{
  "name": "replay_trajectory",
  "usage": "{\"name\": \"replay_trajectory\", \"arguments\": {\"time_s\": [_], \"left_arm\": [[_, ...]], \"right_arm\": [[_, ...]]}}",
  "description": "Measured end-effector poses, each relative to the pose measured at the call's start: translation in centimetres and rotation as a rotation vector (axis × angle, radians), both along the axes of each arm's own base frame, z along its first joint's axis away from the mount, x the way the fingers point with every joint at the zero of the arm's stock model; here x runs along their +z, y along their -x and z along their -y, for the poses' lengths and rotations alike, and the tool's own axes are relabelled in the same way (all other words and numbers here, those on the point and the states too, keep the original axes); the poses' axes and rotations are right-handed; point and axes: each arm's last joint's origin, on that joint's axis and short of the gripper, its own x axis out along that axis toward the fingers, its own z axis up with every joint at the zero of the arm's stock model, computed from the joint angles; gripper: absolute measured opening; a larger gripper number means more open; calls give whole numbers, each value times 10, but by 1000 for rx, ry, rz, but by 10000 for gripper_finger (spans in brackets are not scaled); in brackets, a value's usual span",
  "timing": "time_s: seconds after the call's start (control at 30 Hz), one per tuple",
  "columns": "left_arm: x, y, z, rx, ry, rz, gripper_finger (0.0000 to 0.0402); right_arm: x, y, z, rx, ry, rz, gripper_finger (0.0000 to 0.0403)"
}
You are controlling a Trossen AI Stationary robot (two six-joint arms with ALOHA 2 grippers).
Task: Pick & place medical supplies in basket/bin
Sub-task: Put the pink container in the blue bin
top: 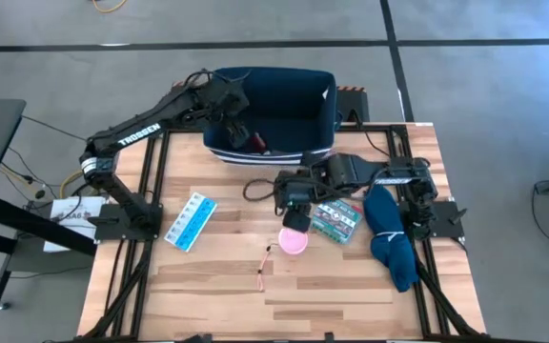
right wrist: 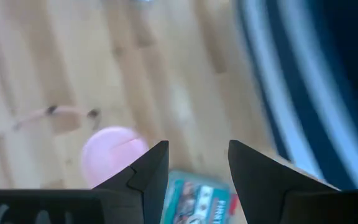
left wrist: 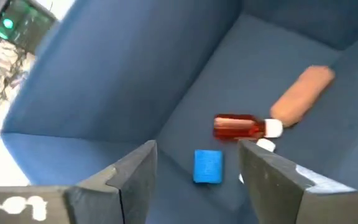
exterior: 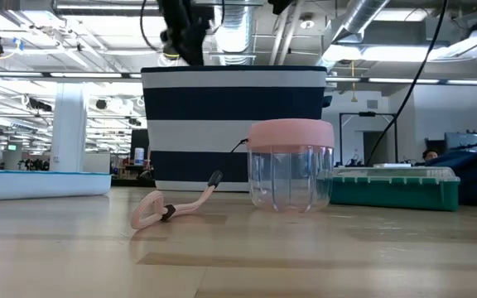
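Blue cube (left wrist: 208,166), red-white bottle (left wrist: 241,126) and brown bar (left wrist: 302,96) lie in the navy bin (top: 219,79); left hand (left wrist: 197,168) gapes empty above them. Pill organiser (top: 191,221), first-aid box (top: 336,220) and pink-lidded container (top: 294,241) wait on the surface (top: 351,286), right hand (right wrist: 197,163) parted above.

Overhead, table-level, two wrists — bin (top: 274,90) shared.

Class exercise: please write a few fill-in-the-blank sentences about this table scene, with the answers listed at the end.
1. The blue cube, the small red-white bottle and the brown bar lie inside the navy ____.
2. The left end effector hangs over the bin with its jaws ____.
3. The light-blue pill organiser lies on the ____.
4. The lid of the clear round container is ____.

Answers: bin; open; table; pink
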Motion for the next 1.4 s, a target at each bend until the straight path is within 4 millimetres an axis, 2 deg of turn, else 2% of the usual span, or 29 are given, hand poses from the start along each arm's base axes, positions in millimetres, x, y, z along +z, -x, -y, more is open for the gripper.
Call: {"name": "replay_trajectory", "arguments": {"time_s": [0.13, 0.23, 0.4, 0.53, 0.73, 0.9, 1.0, 1.27, 1.33, 1.4], "left_arm": [[29, 8, 20, 5, 38, 25, 213], [39, 16, 35, 25, 93, -3, 213], [39, 32, 60, 40, 244, -127, 213], [34, 32, 74, 46, 296, -123, 213], [34, 29, 92, -19, 342, -116, 213], [35, 29, 99, -46, 332, -120, 213], [35, 28, 101, -56, 331, -124, 213], [35, 28, 101, -57, 330, -125, 213], [35, 28, 101, -65, 327, -130, 213], [35, 28, 101, -72, 324, -133, 213]], "right_arm": [[-18, -9, -30, 160, 10, -66, 159], [-41, -21, -57, 286, 46, -119, 159], [-92, -41, -94, 394, 56, -226, 159], [-129, -52, -106, 422, 80, -313, 164], [-165, -76, -116, 497, 96, -269, 179], [-180, -88, -117, 589, 143, -254, 190], [-187, -95, -112, 566, 142, -240, 194], [-225, -103, -89, 528, 151, -379, 197], [-229, -101, -84, 520, 154, -428, 195], [-226, -104, -80, 510, 151, -406, 191]]}}
